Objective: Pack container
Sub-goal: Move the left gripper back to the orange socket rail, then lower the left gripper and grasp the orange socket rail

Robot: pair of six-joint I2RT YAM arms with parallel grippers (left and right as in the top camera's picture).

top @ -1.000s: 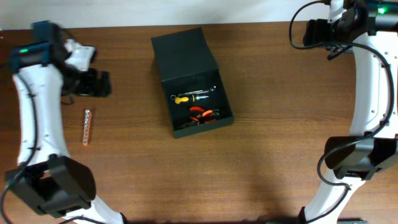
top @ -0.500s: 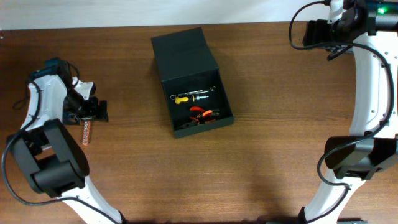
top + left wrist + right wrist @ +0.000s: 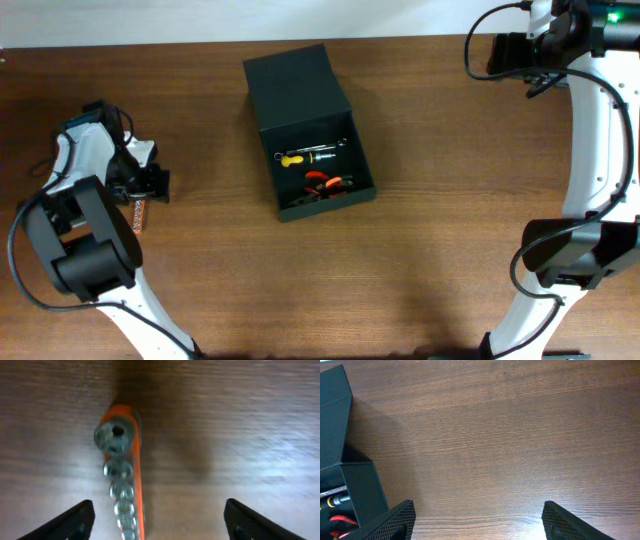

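The container (image 3: 300, 95), a dark green-black box with its flap lid open, sits at the table's middle back; it also shows at the left edge of the right wrist view (image 3: 362, 492). Inside lie a yellow-handled tool (image 3: 305, 157) and an orange-handled tool (image 3: 325, 182). An orange rail of silver sockets (image 3: 139, 212) lies on the table at the left. My left gripper (image 3: 140, 183) is open, low over the rail's far end; in the left wrist view the rail (image 3: 122, 477) sits between the fingers (image 3: 157, 520), nearer the left one. My right gripper (image 3: 477, 520) is open and empty, high at the back right.
The table is bare brown wood (image 3: 450, 250). A pale wall strip runs along the back edge (image 3: 150, 20). The arm bases stand at the front left and front right.
My left arm has come down and toward the front, bringing its open gripper over the socket rail. The right arm and the container have not moved.
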